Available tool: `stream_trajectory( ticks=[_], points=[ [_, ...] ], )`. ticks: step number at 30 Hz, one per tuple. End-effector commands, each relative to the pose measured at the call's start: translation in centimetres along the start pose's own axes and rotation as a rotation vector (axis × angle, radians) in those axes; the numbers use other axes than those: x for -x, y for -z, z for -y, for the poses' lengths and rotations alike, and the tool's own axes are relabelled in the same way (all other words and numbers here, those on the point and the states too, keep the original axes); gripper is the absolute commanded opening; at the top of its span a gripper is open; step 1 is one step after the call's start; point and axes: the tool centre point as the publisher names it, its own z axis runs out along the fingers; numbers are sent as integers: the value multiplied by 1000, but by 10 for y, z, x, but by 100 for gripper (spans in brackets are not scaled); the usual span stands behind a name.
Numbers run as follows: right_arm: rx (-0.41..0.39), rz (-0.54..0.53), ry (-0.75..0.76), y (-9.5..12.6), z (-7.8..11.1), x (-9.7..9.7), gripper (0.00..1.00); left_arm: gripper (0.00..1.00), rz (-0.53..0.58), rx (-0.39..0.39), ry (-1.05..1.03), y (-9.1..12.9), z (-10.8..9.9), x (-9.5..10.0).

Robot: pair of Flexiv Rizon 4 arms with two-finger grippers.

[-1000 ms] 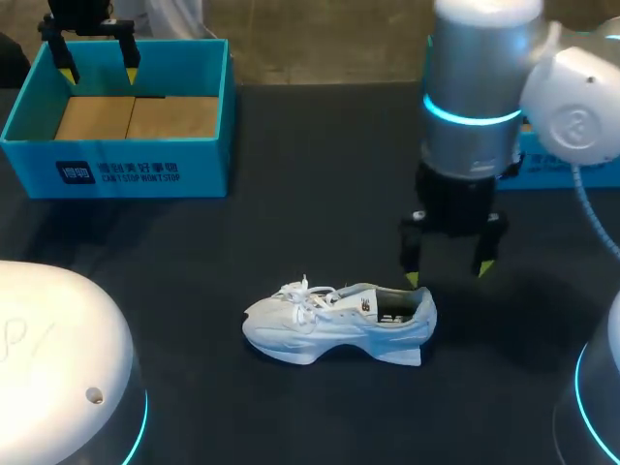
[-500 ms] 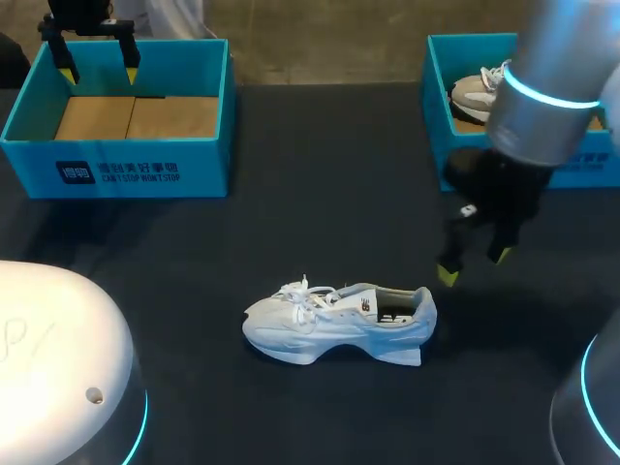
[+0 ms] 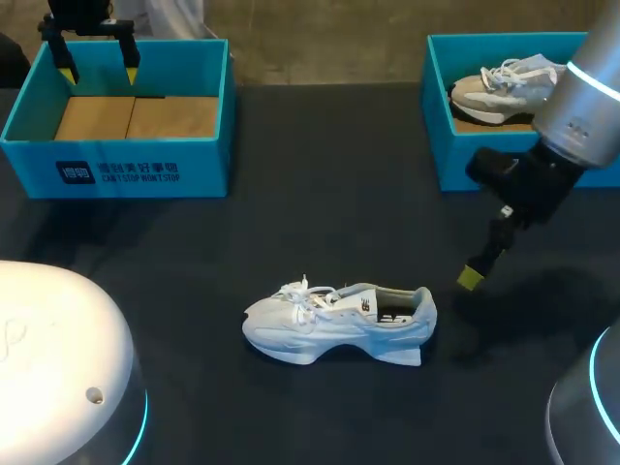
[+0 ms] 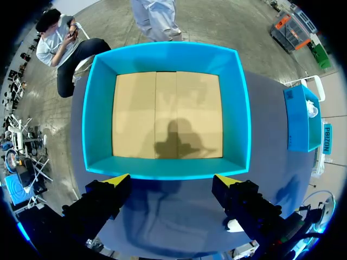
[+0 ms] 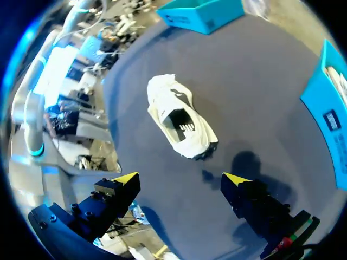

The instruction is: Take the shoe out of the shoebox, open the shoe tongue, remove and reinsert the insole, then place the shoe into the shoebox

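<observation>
Your right gripper (image 5: pixel 178 181) hangs spread and empty off the heel of the shoe (image 3: pixel 339 325) (loose on the tabletop (image 3: pixel 320 194)), so one finger landing first likely shoves it sideways.

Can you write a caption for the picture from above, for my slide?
White shoe lies on the dark table, the right end effector hovering beside its heel.
</observation>
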Motion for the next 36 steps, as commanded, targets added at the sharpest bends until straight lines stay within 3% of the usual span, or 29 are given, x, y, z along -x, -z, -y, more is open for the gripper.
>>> stream_trajectory(
  ticks=[1, 7, 10, 26, 30, 36],
  points=[
    [190, -45, 118, -12, 17, 4, 100, 100, 0, 0, 0, 0, 0, 0],
    [371, 8, 246, -19, 31, 5, 100, 100, 0, 0, 0, 0, 0, 0],
    [415, 208, 156, -31, 31, 9, 100, 100, 0, 0, 0, 0, 0, 0],
    [415, 208, 156, -31, 31, 9, 100, 100, 0, 0, 0, 0, 0, 0],
    [517, 162, 305, -43, 30, 14, 100, 100, 0, 0, 0, 0, 0, 0],
    [589, 154, 438, -58, 30, 29, 100, 100, 0, 0, 0, 0, 0, 0]
  ],
)
